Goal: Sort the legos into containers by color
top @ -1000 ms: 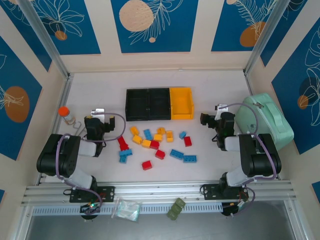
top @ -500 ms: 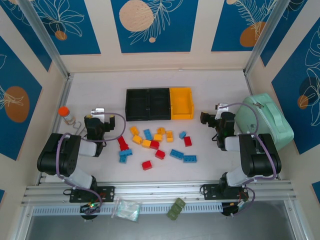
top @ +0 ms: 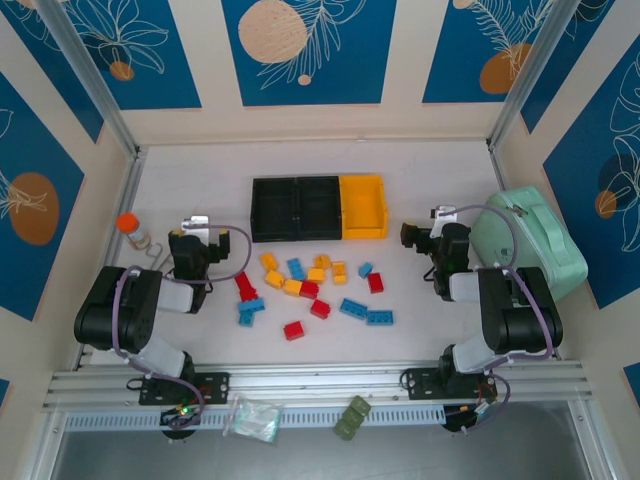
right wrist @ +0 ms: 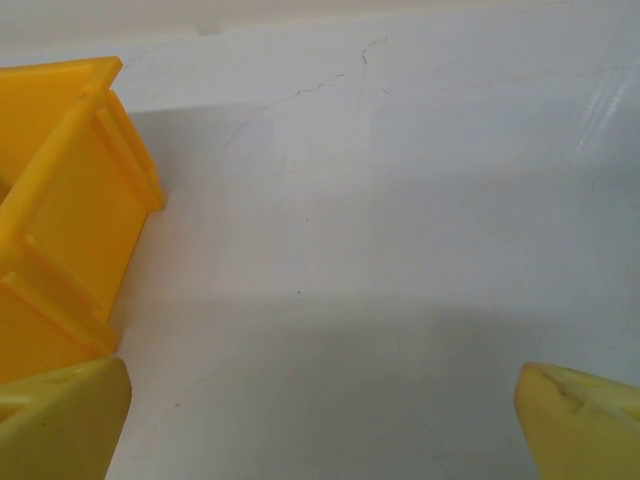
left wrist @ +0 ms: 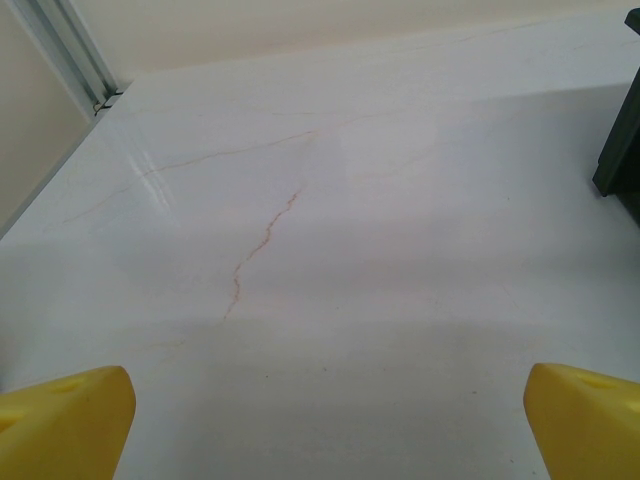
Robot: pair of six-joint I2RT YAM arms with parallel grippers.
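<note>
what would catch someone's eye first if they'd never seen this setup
The scatter of red, blue and yellow legos in the middle of the white table stands out first. Just behind them sits the row of containers, two black and one bright yellow at its right end. A large mint-green case stands at the table's right edge.

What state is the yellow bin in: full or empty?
Empty. From above, the yellow bin shows a bare floor; the bricks all lie on the table in front of it.
</note>
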